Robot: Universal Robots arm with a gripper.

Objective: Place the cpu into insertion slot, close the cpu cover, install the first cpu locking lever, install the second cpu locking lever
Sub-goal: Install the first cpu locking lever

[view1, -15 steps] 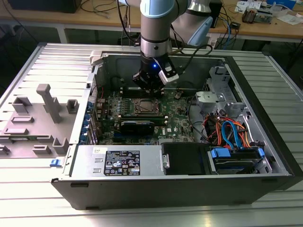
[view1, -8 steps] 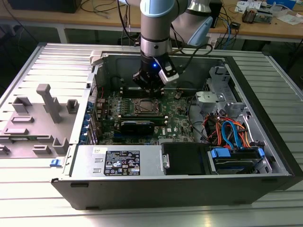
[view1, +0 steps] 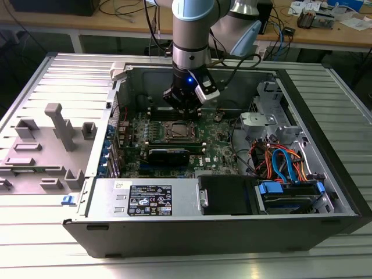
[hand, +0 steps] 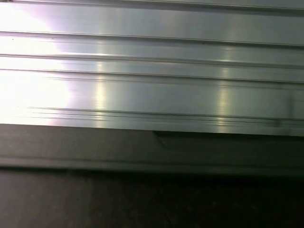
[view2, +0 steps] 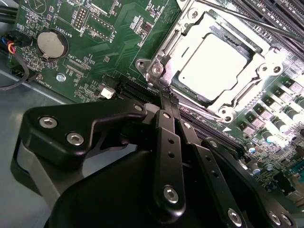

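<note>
Open computer case (view1: 325, 174) on a ribbed metal table (view1: 35, 244), with the arm reaching down into it. The green motherboard (view1: 218, 142) lies on the case floor. The slot (view1: 176, 131) sits near the board's middle, and the gripper (view1: 181, 110) hangs just beyond its far edge in the exterior view.

In the second wrist view, the cpu (view2: 213, 66) lies flat in the slot (view2: 159, 64), its bright metal top showing through the square opening of the cover (view2: 266, 59), which lies down over it. The gripper (view2: 167, 95) has its two black fingers (view2: 170, 156) pressed together, gripping nothing, with the tips just beside a corner of the slot. A round coin battery (view2: 50, 44) sits on the board well apart from the slot.

The first wrist view faces the table's ribs (hand: 152, 71) and a dark case edge (hand: 152, 152).
</note>
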